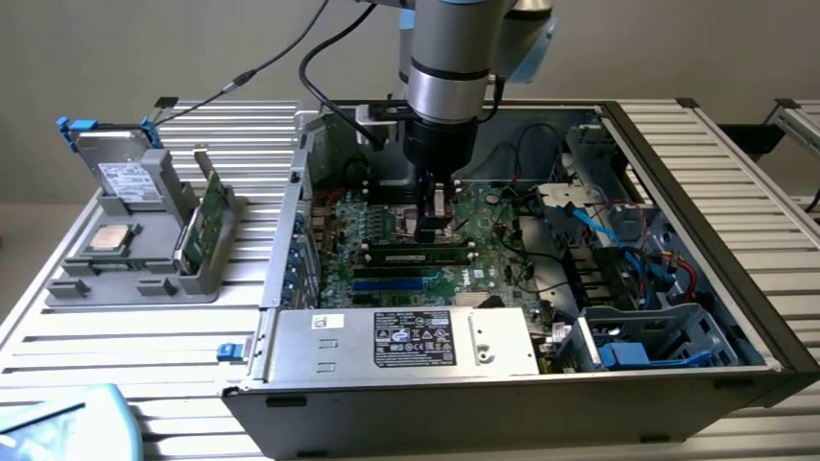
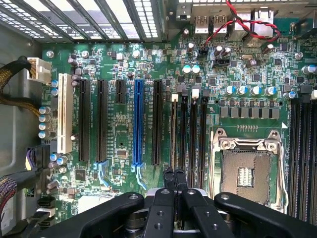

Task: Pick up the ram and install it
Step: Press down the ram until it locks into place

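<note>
Gripper clenched over the motherboard, ram already in its slot

In the exterior view, from left: a grey holder (image 1: 141,279) with parts, then the open computer case (image 1: 692,173); inside, the ram (image 1: 413,255) lies seated across the motherboard (image 1: 384,216), just below the empty, closed gripper (image 1: 436,223)

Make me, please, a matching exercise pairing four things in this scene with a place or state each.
1 gripper
2 grey holder
3 processor socket
4 long blue slot

a outside the computer case
b shut
c framed in metal
d between black slots

Pairs: 1-b, 2-a, 3-c, 4-d
</note>
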`<state>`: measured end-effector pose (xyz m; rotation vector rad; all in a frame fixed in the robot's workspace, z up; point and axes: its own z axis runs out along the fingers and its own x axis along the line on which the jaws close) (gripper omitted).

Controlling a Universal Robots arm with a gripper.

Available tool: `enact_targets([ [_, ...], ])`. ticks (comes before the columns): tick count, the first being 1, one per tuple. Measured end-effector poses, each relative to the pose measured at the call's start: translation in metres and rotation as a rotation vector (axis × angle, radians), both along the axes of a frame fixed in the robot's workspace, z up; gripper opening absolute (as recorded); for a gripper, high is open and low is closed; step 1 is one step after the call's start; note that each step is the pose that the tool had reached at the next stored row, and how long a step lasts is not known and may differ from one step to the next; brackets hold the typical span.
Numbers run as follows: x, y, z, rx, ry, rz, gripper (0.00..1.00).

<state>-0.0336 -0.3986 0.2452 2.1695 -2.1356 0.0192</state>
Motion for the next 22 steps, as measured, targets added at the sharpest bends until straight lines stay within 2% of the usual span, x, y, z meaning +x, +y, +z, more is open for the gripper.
enact_targets([
  [1,0.0000,0.0000,-0.0001,0.0001,0.0000,-0.003,0.11],
  [8,0.0000,0.0000,-0.0013,-0.0008,0.0000,-0.115,0.11],
  [16,0.0000,0.0000,-0.0040,-0.0110,-0.0007,-0.206,0.11],
  [22,0.0000,0.0000,-0.0073,-0.0125,-0.0007,-0.292,0.11],
])
